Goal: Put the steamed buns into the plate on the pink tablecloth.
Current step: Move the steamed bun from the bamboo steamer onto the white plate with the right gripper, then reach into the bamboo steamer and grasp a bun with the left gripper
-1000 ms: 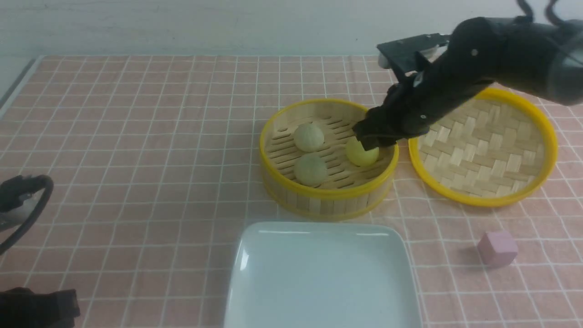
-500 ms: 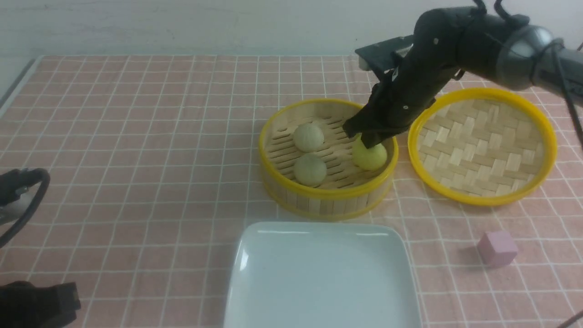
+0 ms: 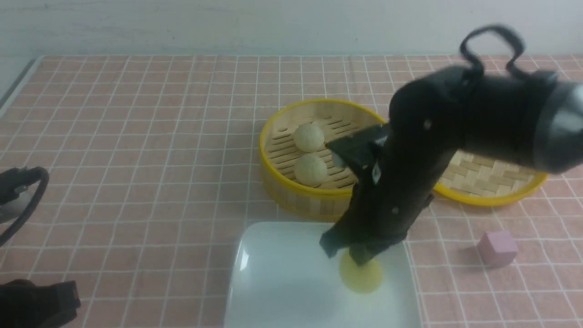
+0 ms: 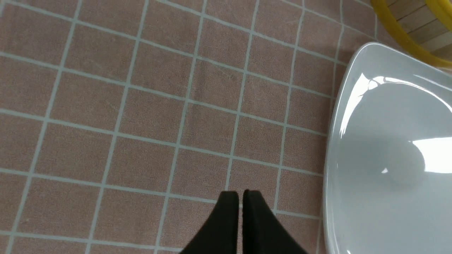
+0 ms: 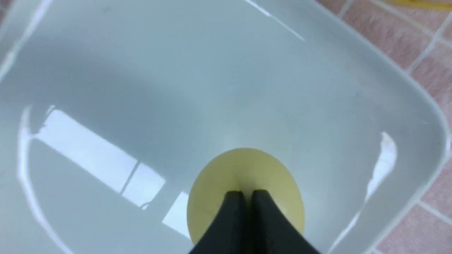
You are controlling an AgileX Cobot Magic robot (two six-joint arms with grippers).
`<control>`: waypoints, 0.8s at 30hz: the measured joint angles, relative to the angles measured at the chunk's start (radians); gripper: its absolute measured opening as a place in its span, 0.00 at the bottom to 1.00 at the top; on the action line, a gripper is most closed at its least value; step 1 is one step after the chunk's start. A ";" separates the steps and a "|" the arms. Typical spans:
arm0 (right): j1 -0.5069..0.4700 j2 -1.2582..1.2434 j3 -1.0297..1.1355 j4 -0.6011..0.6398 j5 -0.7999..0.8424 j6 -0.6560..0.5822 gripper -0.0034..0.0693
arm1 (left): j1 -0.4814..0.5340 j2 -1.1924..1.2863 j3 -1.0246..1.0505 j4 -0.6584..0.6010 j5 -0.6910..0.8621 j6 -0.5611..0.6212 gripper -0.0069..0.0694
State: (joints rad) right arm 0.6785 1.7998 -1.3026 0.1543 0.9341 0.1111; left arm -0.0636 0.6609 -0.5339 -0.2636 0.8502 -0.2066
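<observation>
Locate yellow steamed bun point(image 3: 362, 275) directly beneath right gripper point(image 3: 350, 255), on the right part of the white plate point(image 3: 273, 255) on the pink tablecloth point(image 3: 136, 136). Read fingertips as nearly together atop it; pinch not confirmable. Find two pale buns point(image 3: 309, 137) in bamboo steamer point(image 3: 291, 193) beyond plate, nearer right arm. Treat left gripper point(image 4: 241, 195) as closed over cloth.

The right arm point(image 3: 423, 150) is showing matte black casing, a grey band point(image 3: 558, 127), looping black cables point(image 3: 494, 29) and perhaps small pale screws.
</observation>
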 joint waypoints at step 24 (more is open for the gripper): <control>-0.006 -0.663 0.337 -0.230 0.208 0.023 0.03 | 0.000 0.247 -0.048 -0.211 -0.060 0.207 0.12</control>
State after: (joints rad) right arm 0.6727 1.1368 -0.9660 -0.0758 1.1425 0.1340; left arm -0.0636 0.9076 -0.5823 -0.4748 0.7906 0.0000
